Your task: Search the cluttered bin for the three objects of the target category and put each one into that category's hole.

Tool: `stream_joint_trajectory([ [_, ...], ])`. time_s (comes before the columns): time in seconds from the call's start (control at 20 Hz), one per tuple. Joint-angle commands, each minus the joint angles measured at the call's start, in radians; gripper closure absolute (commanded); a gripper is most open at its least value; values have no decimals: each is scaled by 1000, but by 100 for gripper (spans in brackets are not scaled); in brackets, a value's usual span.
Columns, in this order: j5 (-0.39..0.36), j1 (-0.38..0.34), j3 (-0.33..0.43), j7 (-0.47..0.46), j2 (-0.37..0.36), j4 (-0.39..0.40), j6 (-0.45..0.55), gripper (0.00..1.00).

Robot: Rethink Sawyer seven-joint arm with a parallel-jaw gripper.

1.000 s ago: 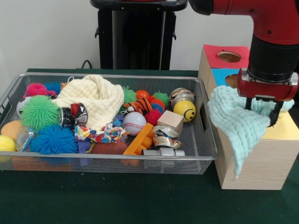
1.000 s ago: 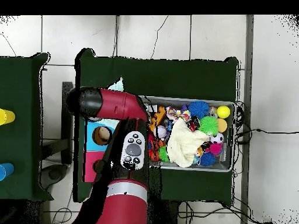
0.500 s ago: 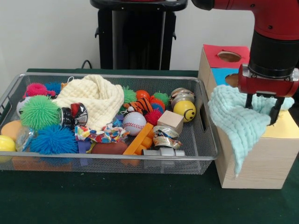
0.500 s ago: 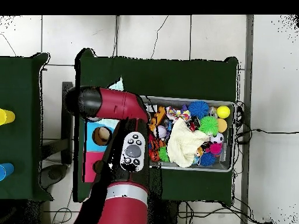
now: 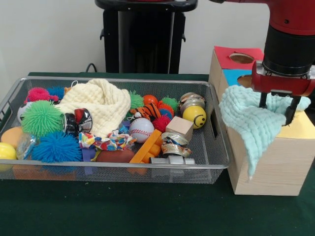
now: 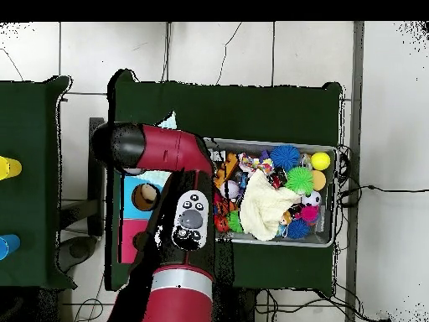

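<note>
**Observer:** Where is your pincer, and what is it doing?

**Me:** My gripper (image 5: pixel 277 112) hangs over the wooden box (image 5: pixel 275 167), and my two fingers (image 5: pixel 290 112) stand spread, one on each side of a raised fold of the mint cloth (image 5: pixel 248 120). They sit right at the fabric but I am not pinching it. In the overhead view my own arm hides all this

**Observer:** And the cloth itself?

**Me:** It lies draped over the box's top corner, beside the yellow panel (image 5: pixel 298 130), with a long flap hanging down the box's front side. I judge it is not down any hole yet

**Observer:** How will it handle?

**Me:** Light, limp and waffle-textured, I'd say, so it should not slip, but it will sag and trail wherever I lift it. I would take it at the bunched ridge between my fingers, not at the thin hanging edge, so that more folds come up together

**Observer:** Any more of that kind?

**Me:** A cream cloth (image 5: pixel 101 103) lies spread over the toys in the bin, equally soft by the look of it; its high crumpled middle seems the best spot to nip
</note>
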Motion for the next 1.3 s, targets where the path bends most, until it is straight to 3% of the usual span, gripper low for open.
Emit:
stream_joint_trajectory([
  [0.05, 26, -20, 51, 174, -104, 10, 193, 0],
  [0.45, 11, -20, 45, 162, -91, -15, 196, 0],
  [0.6, -14, 5, -4, 196, -110, -68, 272, 0],
  [0.8, -7, 5, -13, 217, -127, -90, 321, 0],
  [1.3, 26, -23, 20, 226, -120, -108, 341, 0],
])
